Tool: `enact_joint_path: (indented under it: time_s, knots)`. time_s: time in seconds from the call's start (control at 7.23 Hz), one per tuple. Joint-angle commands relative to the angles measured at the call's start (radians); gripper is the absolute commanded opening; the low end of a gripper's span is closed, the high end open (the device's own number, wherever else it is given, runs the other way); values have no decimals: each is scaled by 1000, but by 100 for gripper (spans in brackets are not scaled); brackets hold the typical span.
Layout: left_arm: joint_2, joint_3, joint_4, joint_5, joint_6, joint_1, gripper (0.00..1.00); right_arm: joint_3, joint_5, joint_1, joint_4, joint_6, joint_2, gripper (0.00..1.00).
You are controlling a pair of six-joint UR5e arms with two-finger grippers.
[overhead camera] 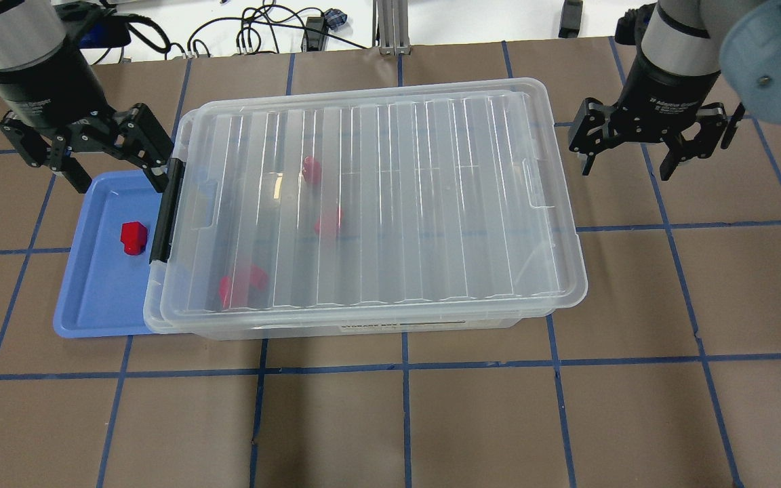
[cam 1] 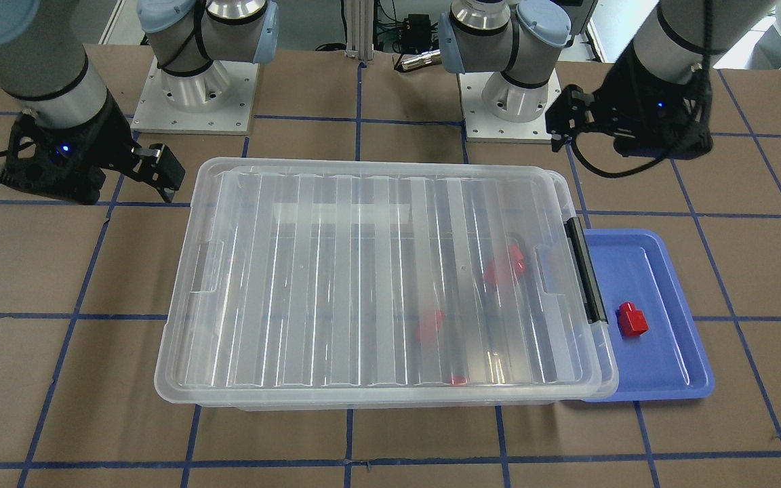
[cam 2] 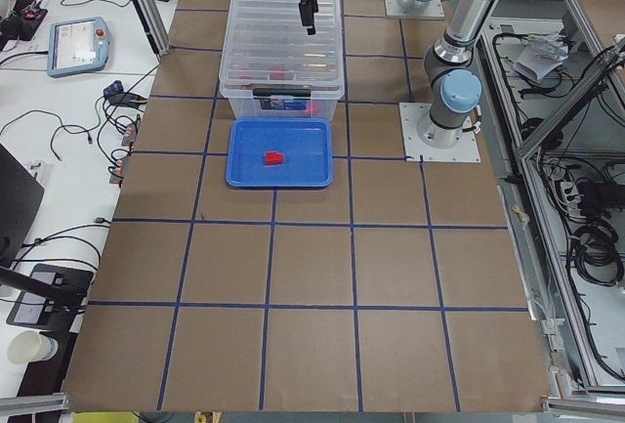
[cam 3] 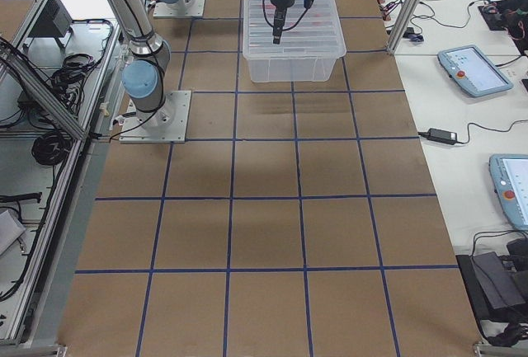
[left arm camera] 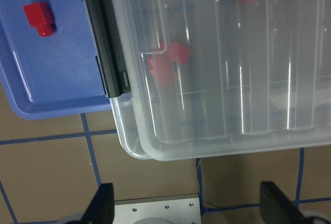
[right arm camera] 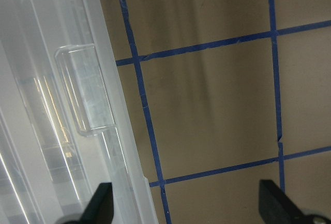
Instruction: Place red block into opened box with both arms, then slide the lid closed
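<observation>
Short ends flanked: left claw (overhead camera: 118, 177), right claw (overhead camera: 628, 166), wide, empty, probably for sliding ribbed clear plastic lid (overhead camera: 397, 203) over shallow clear box (overhead camera: 363, 329).

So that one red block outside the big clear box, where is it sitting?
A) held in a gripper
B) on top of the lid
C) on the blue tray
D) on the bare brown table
C: the red block lies on the blue tray, which sits against the short end of the box.
</observation>
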Motion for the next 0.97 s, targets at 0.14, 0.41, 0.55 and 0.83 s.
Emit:
enact_joint_path:
  time_s: [0.14,0.41,0.55,0.83]
  knots:
    - [-57,-215,369,-7,192,192,100,0,-9,5,-149,3,99,100]
    - [-114,-348,601,-64,396,317,100,4,2,8,-159,-12,124,100]
    - [-166,-392,732,-86,403,317,100,4,4,15,-162,-14,138,100]
    - [-238,-410,835,-86,453,317,100,6,51,29,-166,-19,154,100]
